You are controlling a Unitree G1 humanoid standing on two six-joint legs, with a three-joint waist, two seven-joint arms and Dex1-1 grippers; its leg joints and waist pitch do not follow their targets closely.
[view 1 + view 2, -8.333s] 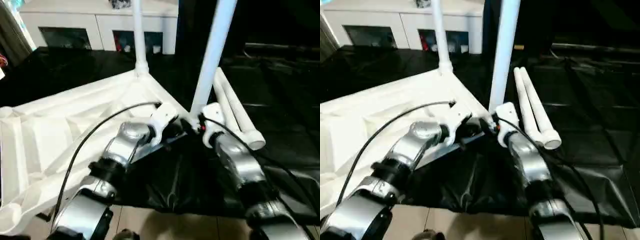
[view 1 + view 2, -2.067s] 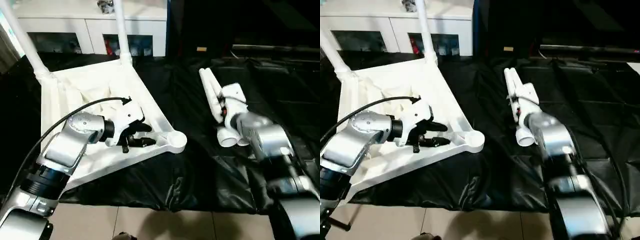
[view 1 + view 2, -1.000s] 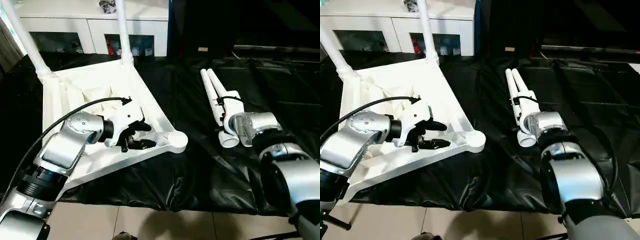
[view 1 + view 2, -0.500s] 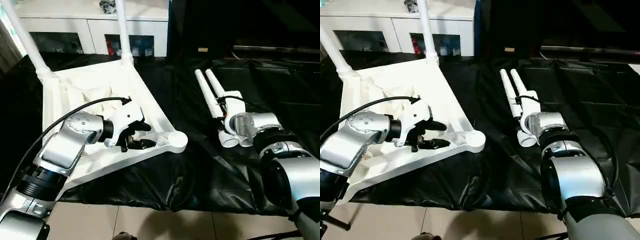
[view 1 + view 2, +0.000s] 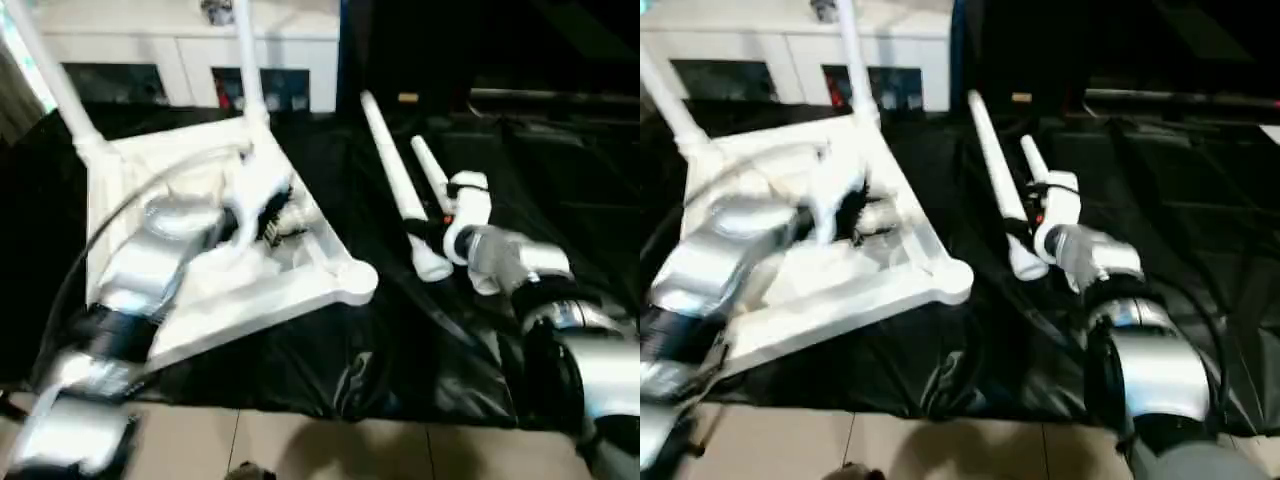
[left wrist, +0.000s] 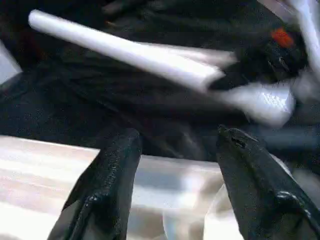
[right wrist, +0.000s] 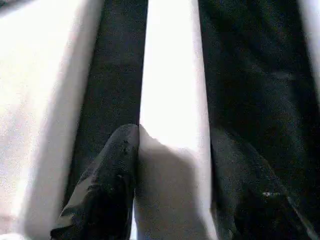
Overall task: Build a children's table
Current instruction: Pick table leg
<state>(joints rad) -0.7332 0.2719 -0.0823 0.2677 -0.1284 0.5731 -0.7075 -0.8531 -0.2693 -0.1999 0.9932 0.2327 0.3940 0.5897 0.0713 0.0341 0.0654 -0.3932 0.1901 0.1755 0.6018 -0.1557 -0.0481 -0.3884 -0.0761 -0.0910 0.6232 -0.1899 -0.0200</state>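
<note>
With two legs already standing upright in the far corner sockets, the tabletop (image 5: 300,285) lies underside up on the left of the black-covered work table (image 5: 400,380), its near corner socket (image 5: 357,282) empty and facing upward. The left gripper (image 5: 275,215) hovers over the ribbed underside with its fingers (image 6: 107,185) spread apart and nothing between them. To the right, the right gripper (image 7: 175,165) has its fingers (image 7: 107,175) pressed against both sides of one loose leg (image 5: 395,185), close to the flared end, while the other loose leg (image 5: 430,170) lies just beside it on the cloth. The leg looks like a light, hollow plastic tube, stiff enough not to sag when lifted from one end, but smooth and round, so it will probably tend to roll or slip in a two-finger pinch. A hold near the flared end seems sensible for steering that end into the socket, though the long free length may swing. The tabletop appears rigid yet light, so it may skid on the cloth when a leg is pushed in; bracing it at the rim near the open socket would likely help.
</note>
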